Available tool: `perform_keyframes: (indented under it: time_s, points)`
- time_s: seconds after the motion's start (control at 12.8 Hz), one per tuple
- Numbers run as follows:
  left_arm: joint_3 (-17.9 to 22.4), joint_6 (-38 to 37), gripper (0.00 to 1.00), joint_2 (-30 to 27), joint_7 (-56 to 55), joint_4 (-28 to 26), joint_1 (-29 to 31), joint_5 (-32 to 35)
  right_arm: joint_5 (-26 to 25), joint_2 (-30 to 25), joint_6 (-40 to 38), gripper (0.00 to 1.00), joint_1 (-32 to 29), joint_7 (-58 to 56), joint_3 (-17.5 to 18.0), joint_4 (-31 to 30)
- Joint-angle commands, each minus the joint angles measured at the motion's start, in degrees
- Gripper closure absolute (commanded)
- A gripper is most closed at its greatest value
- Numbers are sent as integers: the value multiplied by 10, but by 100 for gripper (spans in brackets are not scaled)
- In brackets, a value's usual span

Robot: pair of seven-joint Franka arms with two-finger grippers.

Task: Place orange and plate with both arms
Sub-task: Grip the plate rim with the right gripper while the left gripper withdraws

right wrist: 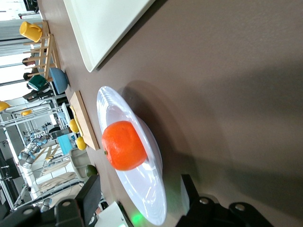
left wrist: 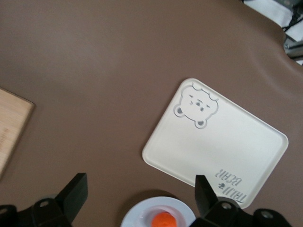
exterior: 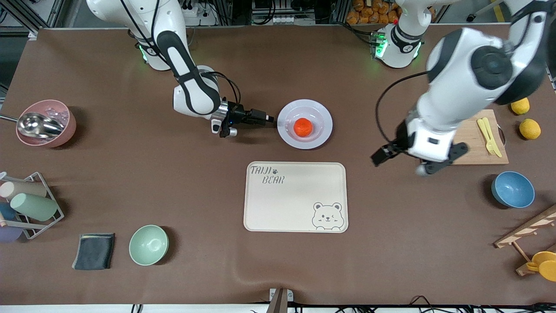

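The orange (exterior: 303,127) lies in the middle of the pale plate (exterior: 322,137), which rests on the table farther from the front camera than the cream bear tray (exterior: 295,196). My right gripper (exterior: 268,118) is low at the plate's rim on the side toward the right arm's end. It is open, with the rim (right wrist: 158,208) between its fingers (right wrist: 90,194) and the orange (right wrist: 124,145) just ahead. My left gripper (exterior: 408,161) is open and empty, up over bare table between the tray and the cutting board. Its view shows plate (left wrist: 142,215) and orange (left wrist: 164,220) below.
A cutting board (exterior: 478,139) with yellow cutlery, two lemons (exterior: 530,128) and a blue bowl (exterior: 512,189) are at the left arm's end. A pink bowl with scoop (exterior: 45,124), cup rack (exterior: 30,204), dark cloth (exterior: 93,251) and green bowl (exterior: 148,245) are at the right arm's end.
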Motion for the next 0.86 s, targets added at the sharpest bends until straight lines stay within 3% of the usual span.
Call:
perform_keyframes:
  time_s: [0.0,0.31,0.78]
  points:
    - [-5,-59,0,-11,99,41,53,8,33,30,4,26,20,-15,-3,35]
    - [-5,-111,0,-46,204,56,94,9,62,49,6,31,36,-28,-4,52]
    - [-11,-168,0,-72,214,80,94,27,79,68,5,39,36,-40,-3,64]
